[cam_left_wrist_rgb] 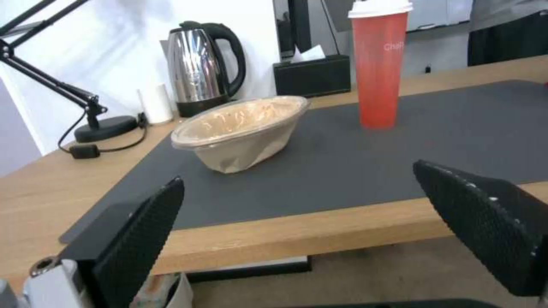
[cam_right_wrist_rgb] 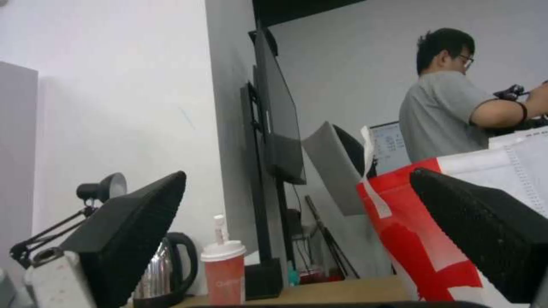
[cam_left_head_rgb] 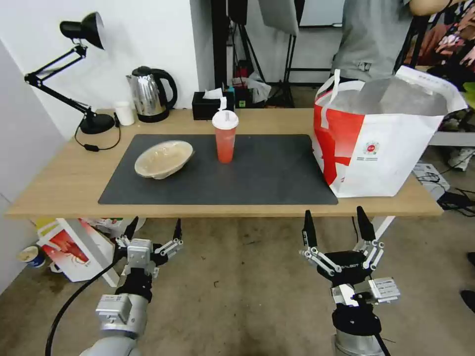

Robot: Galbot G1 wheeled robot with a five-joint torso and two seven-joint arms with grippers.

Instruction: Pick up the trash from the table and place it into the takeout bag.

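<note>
Two pieces of trash stand on the dark mat (cam_left_head_rgb: 277,173) of the table (cam_left_head_rgb: 64,183): a shallow beige oval bowl (cam_left_head_rgb: 163,159) at the left and a red cup with a white lid (cam_left_head_rgb: 225,136) near the middle. The takeout bag (cam_left_head_rgb: 381,133), white with red panels and foil lining, stands open-topped at the table's right end. My left gripper (cam_left_head_rgb: 153,230) is open, below the table's front edge, facing the bowl (cam_left_wrist_rgb: 245,128) and cup (cam_left_wrist_rgb: 379,64). My right gripper (cam_left_head_rgb: 335,217) is open too, low before the bag (cam_right_wrist_rgb: 422,239), with the cup (cam_right_wrist_rgb: 224,273) farther off.
At the back of the table stand a steel kettle (cam_left_head_rgb: 151,94), a black tissue box (cam_left_head_rgb: 210,106), a small white cup (cam_left_head_rgb: 124,113) and a black desk lamp (cam_left_head_rgb: 84,74). A red-and-white box (cam_left_head_rgb: 69,247) sits on the floor under the left end. A person (cam_left_head_rgb: 371,34) stands behind the bag.
</note>
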